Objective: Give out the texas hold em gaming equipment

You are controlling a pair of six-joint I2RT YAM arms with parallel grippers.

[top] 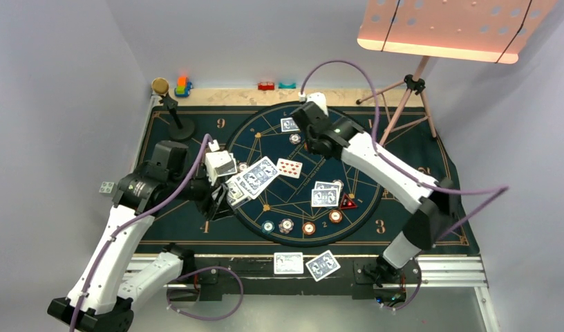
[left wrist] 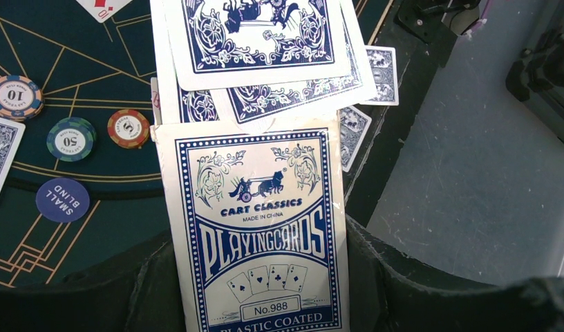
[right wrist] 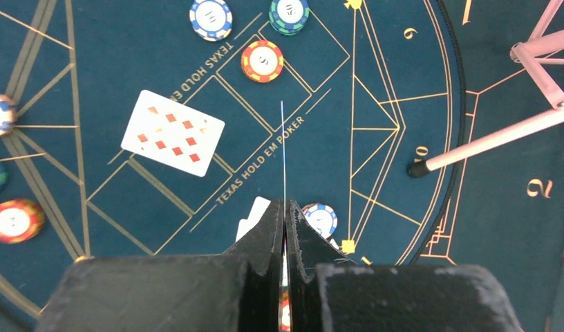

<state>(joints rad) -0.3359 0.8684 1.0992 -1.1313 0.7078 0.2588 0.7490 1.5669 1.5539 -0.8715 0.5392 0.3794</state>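
Dark green felt mat [top: 196,114], gold lines, covers table. Grey walls [top: 58,104] around. Tripod stand [top: 412,84] far right. Left gripper [left wrist: 262,277] clamps card box [left wrist: 258,207]. Right gripper [right wrist: 285,214] pinches card [right wrist: 283,152], edge-on.

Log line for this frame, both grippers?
left gripper: shut on card box | right gripper: shut on single card, edge-on over mat

Bright, even light; soft shadows on mat [top: 175,235]. Top-right panel [top: 445,28] overexposed pink. Wrist views sharp; own fingers [right wrist: 262,238] dark, slightly soft. Sheen on card box [left wrist: 255,228]; edge-on card [right wrist: 283,152] a thin bright line.
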